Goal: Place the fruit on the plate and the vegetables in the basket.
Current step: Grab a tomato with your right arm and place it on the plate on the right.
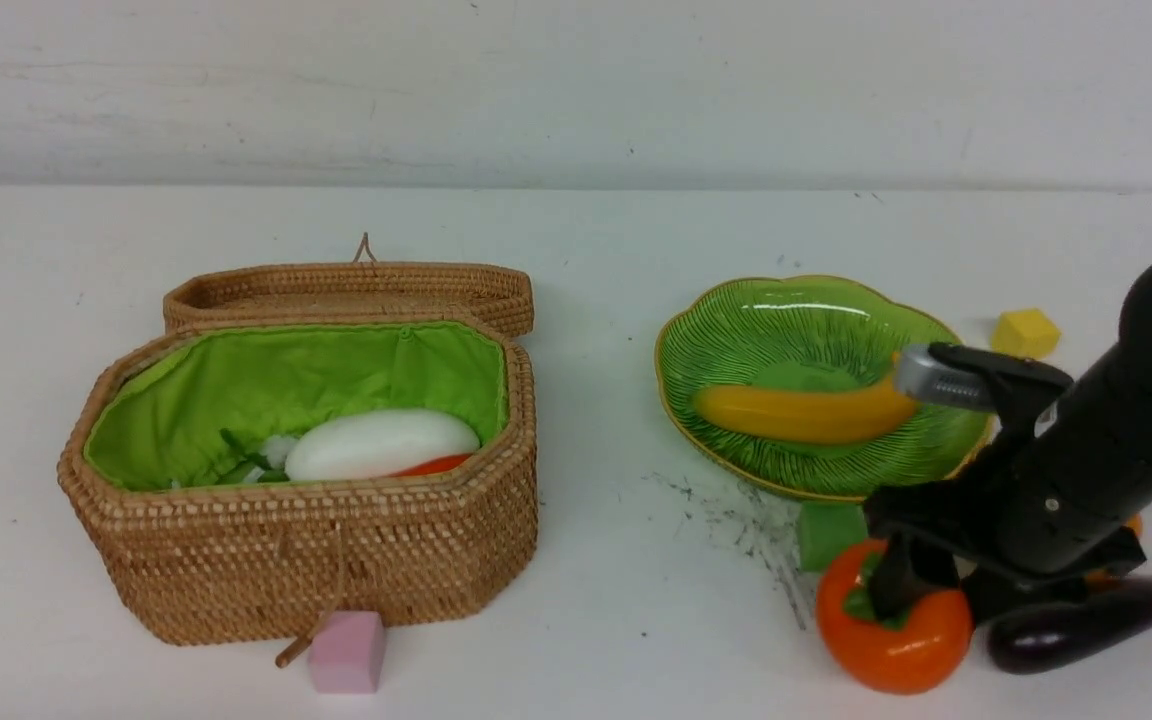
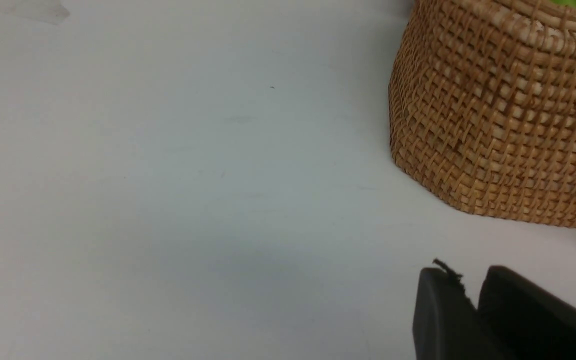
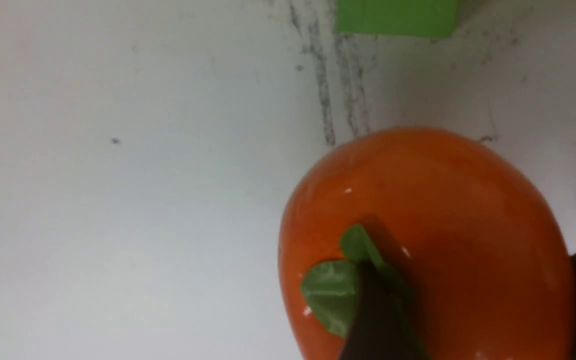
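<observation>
R end effector (image 1: 928, 600) set around persimmon (image 1: 896, 645), one finger (image 3: 370, 320) over leaf cap, other at its side. Whether it grips yet, or fruit is clear of bench (image 1: 636, 600), cannot be told. Fruit is just beside eggplant (image 1: 1086, 625). Banana (image 1: 806, 412) lies in plate (image 1: 786, 310). Radish (image 1: 381, 443) in basket (image 1: 336, 560), lid open. L end effector (image 2: 478, 312) narrow, empty, near basket wall.

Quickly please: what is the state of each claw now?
Left claw: slightly open, holding nothing.
Right claw: set around the persimmon; whether it grips yet cannot be told.
</observation>
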`<state>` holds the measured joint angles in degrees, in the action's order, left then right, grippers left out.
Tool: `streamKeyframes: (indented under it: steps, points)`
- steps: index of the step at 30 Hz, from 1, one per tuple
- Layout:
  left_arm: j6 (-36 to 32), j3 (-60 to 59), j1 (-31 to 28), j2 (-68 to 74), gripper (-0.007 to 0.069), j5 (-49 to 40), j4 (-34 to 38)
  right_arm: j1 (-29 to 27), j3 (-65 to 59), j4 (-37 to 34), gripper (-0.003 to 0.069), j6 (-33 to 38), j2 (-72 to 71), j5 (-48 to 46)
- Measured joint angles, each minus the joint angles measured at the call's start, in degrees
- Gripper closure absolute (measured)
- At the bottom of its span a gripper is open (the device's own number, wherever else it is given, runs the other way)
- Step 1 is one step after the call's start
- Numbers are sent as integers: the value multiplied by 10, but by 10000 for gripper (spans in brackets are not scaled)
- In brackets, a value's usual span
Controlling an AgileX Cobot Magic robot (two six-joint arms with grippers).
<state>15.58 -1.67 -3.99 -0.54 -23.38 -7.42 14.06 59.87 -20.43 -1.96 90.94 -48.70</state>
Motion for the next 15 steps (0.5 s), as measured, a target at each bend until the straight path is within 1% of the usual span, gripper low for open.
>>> streamKeyframes:
  steps: [5, 8, 15]
  points:
    - [0, 0, 0, 0, 510, 0, 0, -21, 57, 0, 195, 2, -22, -35]
    - [0, 0, 0, 0, 506, 0, 0, -43, 97, -18, 195, 20, -22, -40]
    - [0, 0, 0, 0, 498, 0, 0, -63, 165, -82, 195, 59, 6, 5]
